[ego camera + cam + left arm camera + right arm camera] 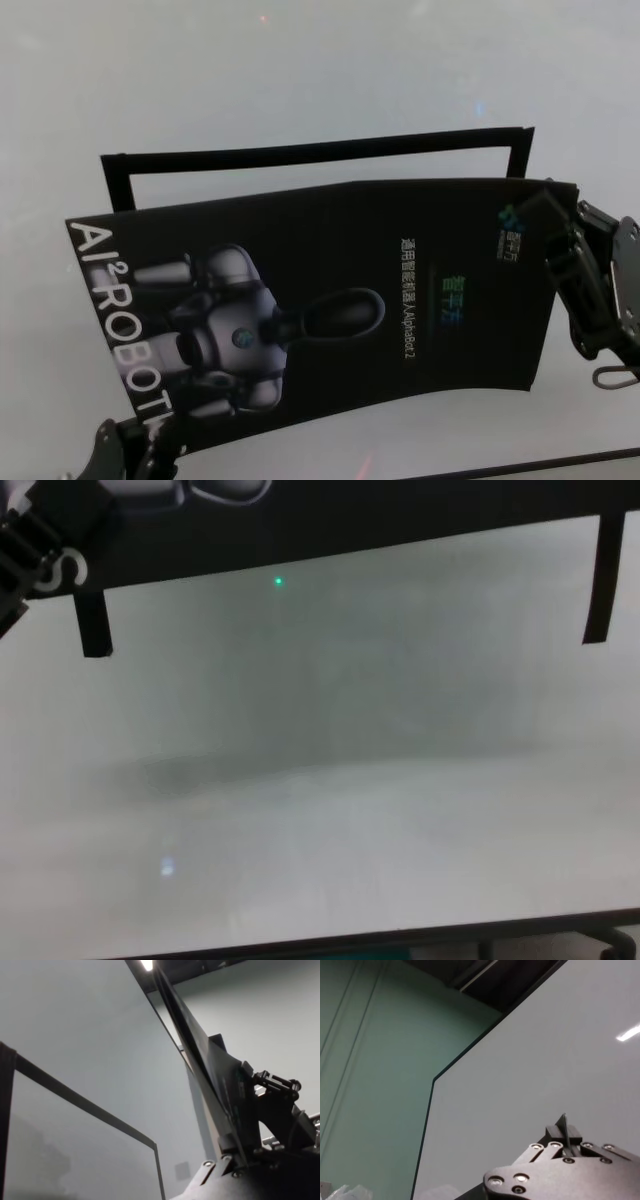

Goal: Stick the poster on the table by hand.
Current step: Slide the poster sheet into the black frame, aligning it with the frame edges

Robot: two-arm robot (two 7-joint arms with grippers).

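Spanning both hands, the poster (330,300) is pinched by left hand (135,445) and right hand (575,265).

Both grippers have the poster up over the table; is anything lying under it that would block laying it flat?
Nothing visible does. The poster, held by the left gripper and right gripper, hangs over bare table. Only the black strips outlining the target lie there, flat.

Was a wide, plain white glossy worktop (300,70) with a thin dark front edge. Bore narrow black strips (320,152) laid as an open frame, its two side strips running toward the near edge.
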